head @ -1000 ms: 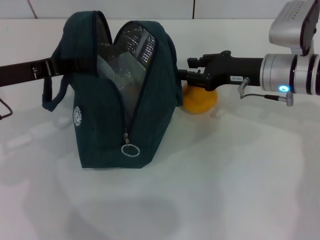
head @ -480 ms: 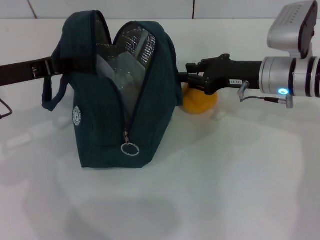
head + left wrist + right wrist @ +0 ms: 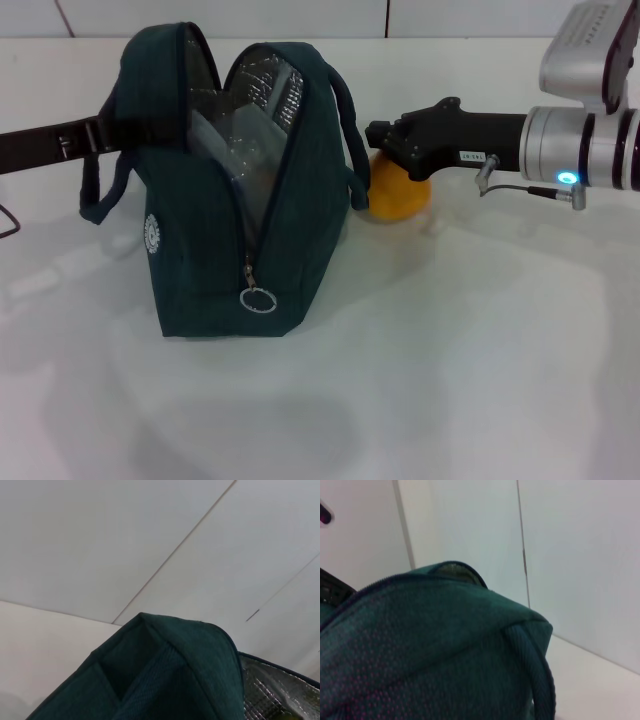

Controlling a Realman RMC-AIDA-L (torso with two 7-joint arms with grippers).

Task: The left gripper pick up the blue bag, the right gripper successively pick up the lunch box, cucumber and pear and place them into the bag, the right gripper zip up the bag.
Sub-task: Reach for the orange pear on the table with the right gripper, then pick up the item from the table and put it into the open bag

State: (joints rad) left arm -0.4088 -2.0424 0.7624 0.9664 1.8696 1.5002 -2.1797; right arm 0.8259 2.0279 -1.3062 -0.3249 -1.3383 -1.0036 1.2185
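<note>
Head view | teal fabric blue bag (image 3: 215, 250), foil-lined | round pear (image 3: 400, 195) | both jaws: cannot tell

The top of a dark teal fabric bag (image 3: 165, 675) fills the lower part of the left wrist view, close to the camera. A strip of crinkled silver lining (image 3: 272, 692) shows at the bag's open edge. Beyond the bag stands a pale wall (image 3: 125, 540) crossed by thin seams.
</note>
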